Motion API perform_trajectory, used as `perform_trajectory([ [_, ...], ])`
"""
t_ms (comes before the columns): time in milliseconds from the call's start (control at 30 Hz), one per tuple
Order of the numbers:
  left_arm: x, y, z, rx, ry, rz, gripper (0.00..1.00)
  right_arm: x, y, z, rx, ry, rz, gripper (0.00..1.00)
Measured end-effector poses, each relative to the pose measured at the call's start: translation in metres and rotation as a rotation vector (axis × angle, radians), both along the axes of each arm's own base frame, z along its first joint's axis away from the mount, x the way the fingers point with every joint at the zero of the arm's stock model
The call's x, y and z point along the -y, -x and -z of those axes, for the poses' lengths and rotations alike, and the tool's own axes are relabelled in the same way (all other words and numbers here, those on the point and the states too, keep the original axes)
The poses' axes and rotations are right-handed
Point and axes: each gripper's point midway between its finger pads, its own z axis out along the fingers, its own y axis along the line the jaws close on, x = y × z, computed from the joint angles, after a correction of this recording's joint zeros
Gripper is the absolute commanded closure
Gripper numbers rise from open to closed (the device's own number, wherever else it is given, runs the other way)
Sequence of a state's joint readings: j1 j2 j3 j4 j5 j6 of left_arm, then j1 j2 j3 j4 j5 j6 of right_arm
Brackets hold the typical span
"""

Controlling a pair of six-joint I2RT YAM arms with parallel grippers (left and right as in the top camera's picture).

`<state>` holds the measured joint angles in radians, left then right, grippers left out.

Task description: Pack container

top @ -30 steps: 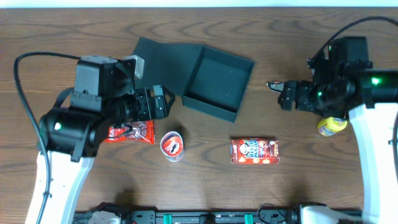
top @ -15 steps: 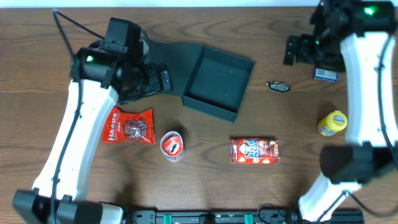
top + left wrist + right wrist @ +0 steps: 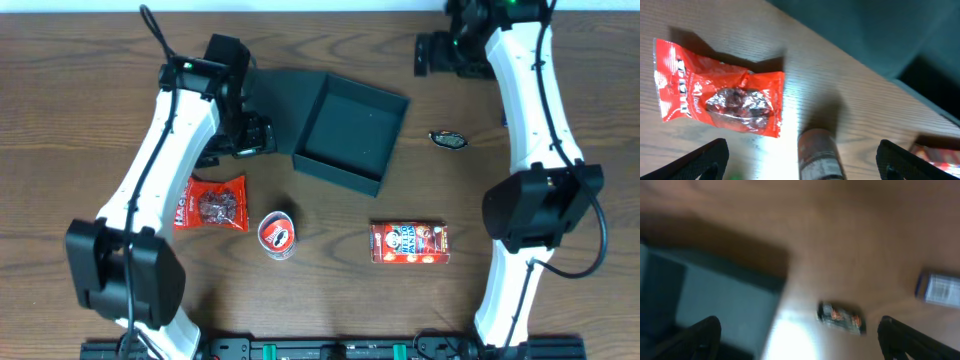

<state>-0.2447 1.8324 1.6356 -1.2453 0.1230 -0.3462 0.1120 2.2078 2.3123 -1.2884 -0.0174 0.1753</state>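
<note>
The right arm has swung toward the far side of the tabletop [image 3: 90, 40] over the last second. The left end effector [image 3: 252, 135] has come down near the red snack pouch [image 3: 210, 203] and the right end effector [image 3: 432, 55] has gone up from the right-hand side.

The container [image 3: 350, 130] lies open between them. Its lid and tray stretch left to right on a slight slant, and the tray is empty. The left end effector sits just beside the lid's near edge, so the container lies to its right; I cannot tell whether they touch. The right end effector hangs off the tray's far right corner, a little apart.

The left arm is nearer to the pouch and the small can [image 3: 277, 235], which lie just on its near side, so I judge the first pick falls to it. Both end effectors stand fully open, and neither has hold of anything.
</note>
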Motion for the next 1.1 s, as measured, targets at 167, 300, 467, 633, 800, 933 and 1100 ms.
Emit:
perform_trajectory([
  [167,-0.005,0.005,0.015,-0.065,-0.04,0.011,0.05,-0.015,-0.023,-0.012,0.109,-0.009,-0.024,0.01],
  [300,-0.007,0.005,0.021,-0.083,-0.054,0.014,0.05,-0.023,-0.036,-0.014,0.162,-0.013,-0.033,0.01],
  [467,-0.01,0.004,0.031,-0.102,-0.081,0.015,0.05,-0.025,-0.052,0.02,0.136,-0.008,-0.034,0.01],
  [633,-0.012,0.002,0.044,-0.13,-0.097,0.016,0.05,-0.027,-0.062,0.067,0.078,0.0,-0.034,0.01],
  [800,-0.016,0.001,0.064,-0.175,-0.132,0.019,0.05,-0.028,-0.064,0.088,0.05,0.004,-0.035,0.01],
  [933,-0.018,0.001,0.079,-0.209,-0.155,0.022,0.05,-0.029,-0.067,0.089,0.062,0.003,-0.037,0.01],
  [1100,-0.019,0.003,0.089,-0.24,-0.164,0.024,0.05,-0.03,-0.071,0.087,0.079,0.002,-0.037,0.01],
])
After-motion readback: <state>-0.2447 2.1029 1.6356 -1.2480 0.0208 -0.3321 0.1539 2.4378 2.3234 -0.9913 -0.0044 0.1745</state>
